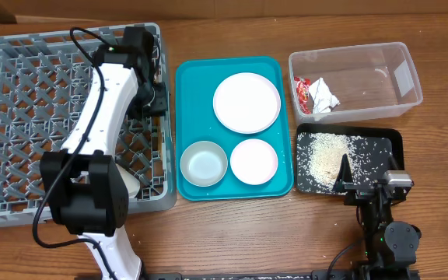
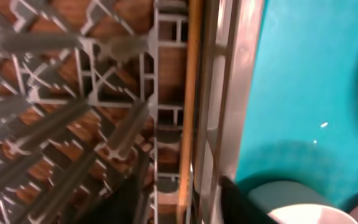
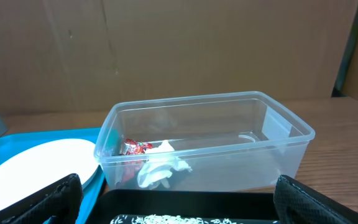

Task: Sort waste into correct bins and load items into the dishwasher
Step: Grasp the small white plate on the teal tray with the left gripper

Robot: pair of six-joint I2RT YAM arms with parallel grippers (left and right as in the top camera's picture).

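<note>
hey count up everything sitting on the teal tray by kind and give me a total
Large round white plate: 1
Small round white dish: 1
Bowl: 1
Total: 3 things on the teal serving tray

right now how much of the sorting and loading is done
Waste looks sorted: wrapper in the clear tub, rice grains in the black tray. Left claw sits at the dish rack's right wall. Large plate, small dish and bowl wait on the teal tray.
</note>
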